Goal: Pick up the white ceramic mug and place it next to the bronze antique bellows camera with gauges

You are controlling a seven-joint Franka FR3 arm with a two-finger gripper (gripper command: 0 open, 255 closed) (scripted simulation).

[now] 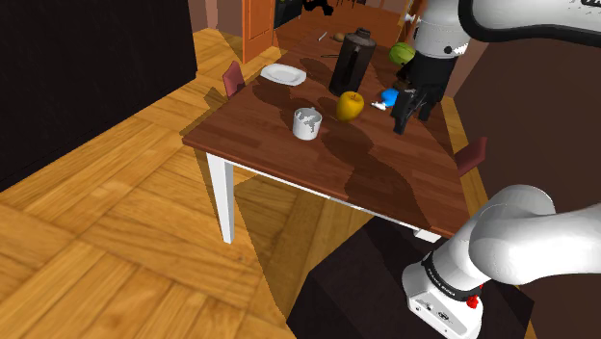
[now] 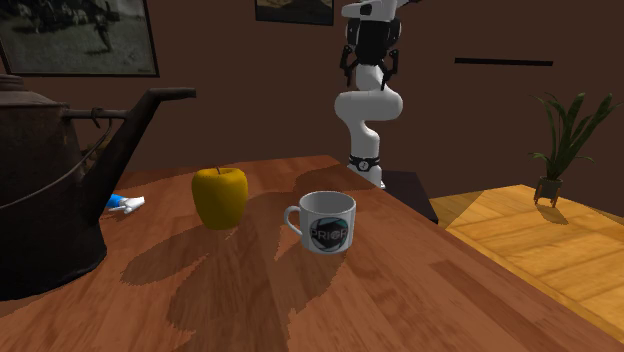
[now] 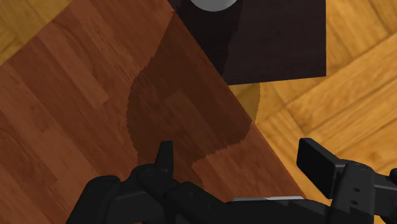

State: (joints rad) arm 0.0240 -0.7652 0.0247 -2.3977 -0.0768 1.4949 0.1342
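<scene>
While the black two-finger tool [image 3: 239, 151] hangs released and empty above the brown wooden tabletop [image 1: 385, 183], it should cross toward the white-legged corner, where the white logo-printed mug [image 1: 307, 123] stands upright beside a yellow apple [image 1: 349, 106], then descend straddling its wall.
</scene>
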